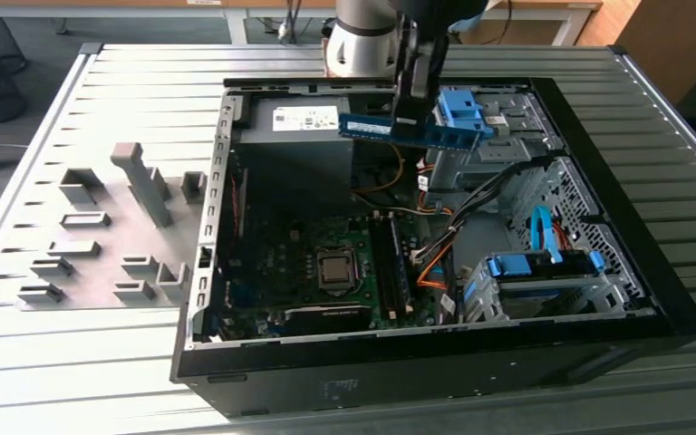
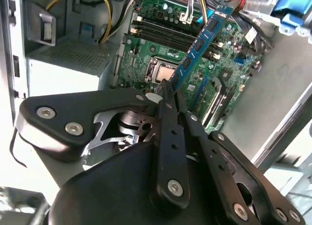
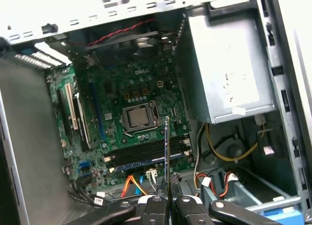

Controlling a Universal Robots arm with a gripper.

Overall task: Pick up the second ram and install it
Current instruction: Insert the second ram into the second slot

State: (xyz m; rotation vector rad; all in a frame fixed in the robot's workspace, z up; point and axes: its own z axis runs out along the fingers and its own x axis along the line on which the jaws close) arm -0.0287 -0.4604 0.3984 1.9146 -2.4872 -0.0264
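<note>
The arm (image 1: 366, 18) has a silver-grey cylindrical joint (image 1: 358, 45) and a black section. The gripper (image 2: 169, 88) is black, with linked bar fingers (image 2: 168, 122) pinned by silver hex screws (image 2: 175, 187).

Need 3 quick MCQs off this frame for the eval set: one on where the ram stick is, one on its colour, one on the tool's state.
1. Where is the second ram?
A) seated in a motherboard slot
B) held in the air over the open computer case
C) lying on the grey holder blocks

2. What colour is its board?
A) blue
B) red
C) white

3. How is the tool?
A) open and empty
B) shut on the second ram
C) shut on a cable

Key:
1. B: the exterior view shows the stick high over the case.
2. A: the second wrist view shows a blue board with black chips.
3. B: both wrist views show the tool pinching the stick.
</note>
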